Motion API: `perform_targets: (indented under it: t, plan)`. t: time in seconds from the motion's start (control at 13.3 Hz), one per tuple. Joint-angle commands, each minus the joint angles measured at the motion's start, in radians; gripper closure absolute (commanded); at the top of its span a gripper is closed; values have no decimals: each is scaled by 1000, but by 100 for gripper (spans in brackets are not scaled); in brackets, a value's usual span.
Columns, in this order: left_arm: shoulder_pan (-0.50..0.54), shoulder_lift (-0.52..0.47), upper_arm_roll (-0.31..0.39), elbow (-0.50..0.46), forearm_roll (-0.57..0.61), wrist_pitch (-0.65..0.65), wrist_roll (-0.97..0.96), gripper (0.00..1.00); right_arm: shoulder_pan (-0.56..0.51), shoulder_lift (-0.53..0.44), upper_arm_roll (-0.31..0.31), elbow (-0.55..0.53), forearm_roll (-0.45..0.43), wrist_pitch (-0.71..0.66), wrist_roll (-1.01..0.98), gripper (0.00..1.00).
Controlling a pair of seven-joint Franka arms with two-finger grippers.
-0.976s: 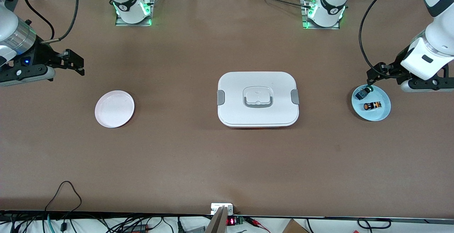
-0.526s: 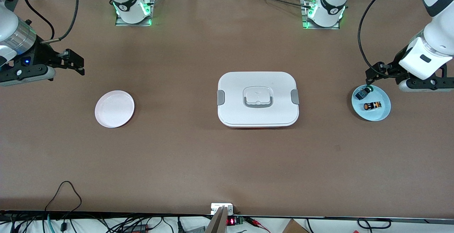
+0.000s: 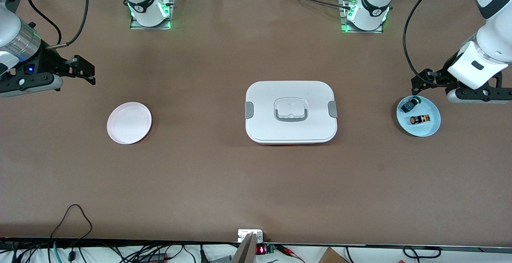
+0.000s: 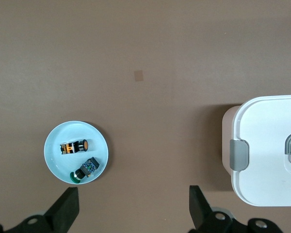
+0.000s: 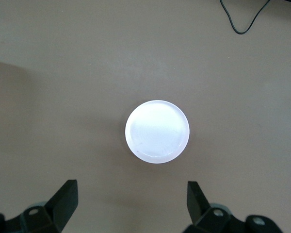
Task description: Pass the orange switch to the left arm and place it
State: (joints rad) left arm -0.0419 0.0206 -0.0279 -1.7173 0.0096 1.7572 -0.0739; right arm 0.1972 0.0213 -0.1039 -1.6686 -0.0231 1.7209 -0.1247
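Left gripper [image 3: 421, 83]: black fingers spread wide, empty, hovering over table beside pale blue round plate [image 3: 433, 127], likely lining up for pick. On plate: tiny black cylindrical switch with orange cap [image 3: 419, 119], lying on side; small blue-bodied part with green cap [image 3: 410, 104] just beside it. Large white lidded box with grey clips [image 3: 291, 111] mid-table, obstacle between plates. Right gripper [image 3: 83, 71]: fingers wide apart, empty, waiting near empty pink-white round plate [image 3: 129, 123], probable drop-off.
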Motion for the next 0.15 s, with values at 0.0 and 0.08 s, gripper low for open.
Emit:
perform_targets:
  t: [0.0,0.08]
  plan:
    - [-9,-2,5,13,0,-25,16,0,-4,9,6,24,-6,-21,5,0]
    - [-9,-2,5,15,0,-28,14,0,-4,9,6,23,-6,-21,5,0]
